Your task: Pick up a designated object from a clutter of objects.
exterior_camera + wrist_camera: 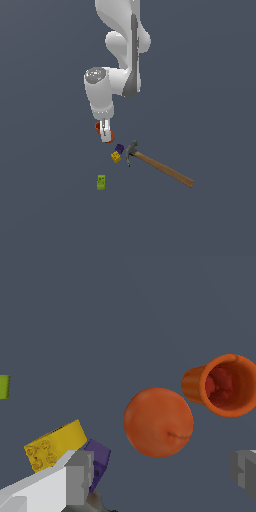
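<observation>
The orange-red ball (158, 422) lies on the grey floor between the darker hollow cup (225, 385), which stands upright, and the purple block (99, 458). My gripper (160, 476) is open, with its grey fingertips (75, 478) spread wide on either side of the ball's line, and it holds nothing. In the exterior view the gripper (105, 132) hangs low over the two orange things and partly hides them: the ball (111, 136) peeks out on the exterior view's right and the cup (98, 127) on its left.
A yellow block (116, 157) and the purple block (119, 148) lie close together beside the dark hammer head (131, 151). The hammer's wooden handle (165, 170) runs toward the exterior view's right. A green block (101, 182) lies apart, nearer the camera.
</observation>
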Action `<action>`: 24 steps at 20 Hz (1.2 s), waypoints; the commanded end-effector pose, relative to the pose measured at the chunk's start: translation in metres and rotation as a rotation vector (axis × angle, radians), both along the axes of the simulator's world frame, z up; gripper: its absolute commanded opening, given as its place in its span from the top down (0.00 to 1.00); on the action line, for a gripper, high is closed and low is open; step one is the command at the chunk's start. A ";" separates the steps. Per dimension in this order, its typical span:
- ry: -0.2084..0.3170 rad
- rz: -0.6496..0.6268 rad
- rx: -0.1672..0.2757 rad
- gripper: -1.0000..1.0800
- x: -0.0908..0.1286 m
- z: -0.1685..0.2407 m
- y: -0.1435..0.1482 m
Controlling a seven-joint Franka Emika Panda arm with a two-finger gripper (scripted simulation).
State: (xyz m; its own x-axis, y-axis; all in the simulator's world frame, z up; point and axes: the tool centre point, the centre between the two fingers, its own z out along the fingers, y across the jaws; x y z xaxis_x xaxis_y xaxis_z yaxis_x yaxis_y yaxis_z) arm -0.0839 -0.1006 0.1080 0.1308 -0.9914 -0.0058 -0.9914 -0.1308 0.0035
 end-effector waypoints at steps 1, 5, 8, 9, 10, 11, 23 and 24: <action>-0.002 -0.047 -0.002 0.04 -0.004 -0.004 -0.003; -0.003 -0.093 -0.004 0.04 -0.008 -0.009 -0.006; -0.004 -0.110 -0.005 0.04 -0.010 -0.011 -0.007; -0.004 -0.113 -0.005 0.04 -0.010 -0.011 -0.007; -0.004 -0.114 -0.006 0.04 -0.010 -0.011 -0.007; -0.003 -0.109 -0.005 0.04 -0.010 -0.011 -0.007; -0.003 -0.113 -0.006 0.04 -0.011 -0.045 -0.008; -0.003 -0.113 -0.006 0.04 -0.011 -0.048 -0.007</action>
